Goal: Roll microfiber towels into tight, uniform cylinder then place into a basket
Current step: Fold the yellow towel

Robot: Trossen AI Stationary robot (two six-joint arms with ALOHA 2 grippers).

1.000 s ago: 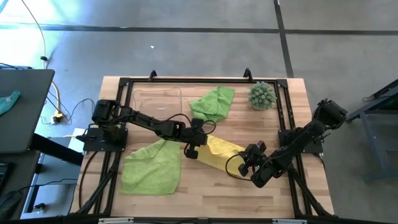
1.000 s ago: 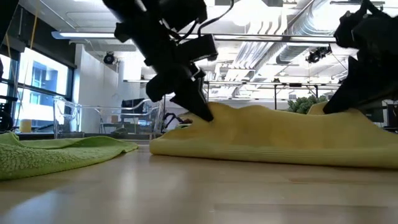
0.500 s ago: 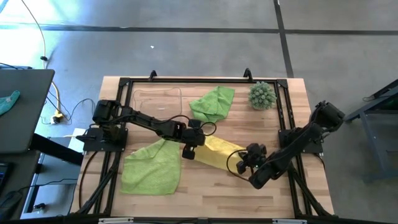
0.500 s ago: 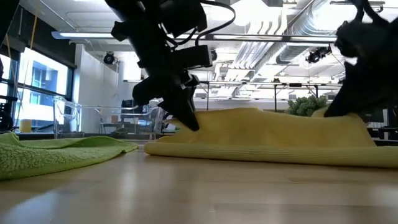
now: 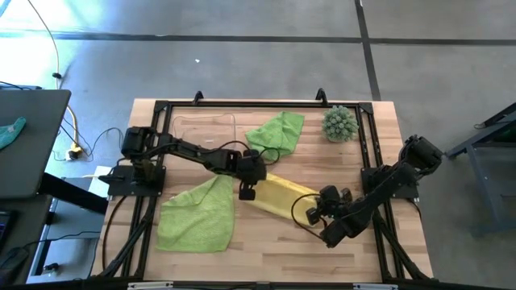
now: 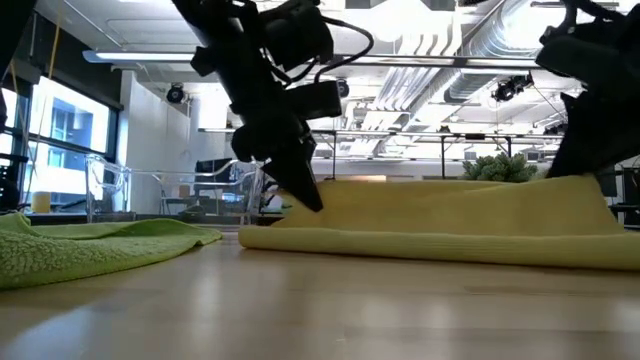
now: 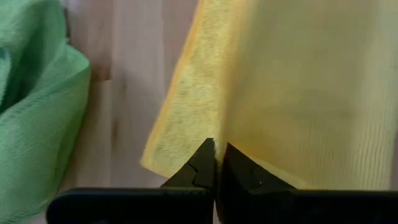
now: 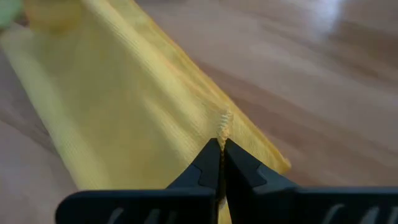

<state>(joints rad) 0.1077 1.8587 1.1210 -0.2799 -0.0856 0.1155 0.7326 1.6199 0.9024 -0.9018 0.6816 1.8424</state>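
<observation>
Jaws of both grippers (image 5: 247,192) (image 5: 316,211) pinch the yellow towel (image 5: 278,196) shut.

Towel (image 5: 278,196) on table (image 5: 379,137), between both hands

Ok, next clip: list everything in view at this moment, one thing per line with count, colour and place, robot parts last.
yellow towel: one, yellow, table centre, partly folded, stretched between the two grippers.
green towels: two, lime green; one flat at front left, one crumpled at back centre.
basket: one, clear plastic, back left of the table.
ball plant: one, spiky green, back right corner.
teal cloth: one, teal, on the dark stand left of the table.
table: one, light wood with a black frame.
left gripper: shut on the yellow towel's left end.
right gripper: shut on the yellow towel's right end.
</observation>
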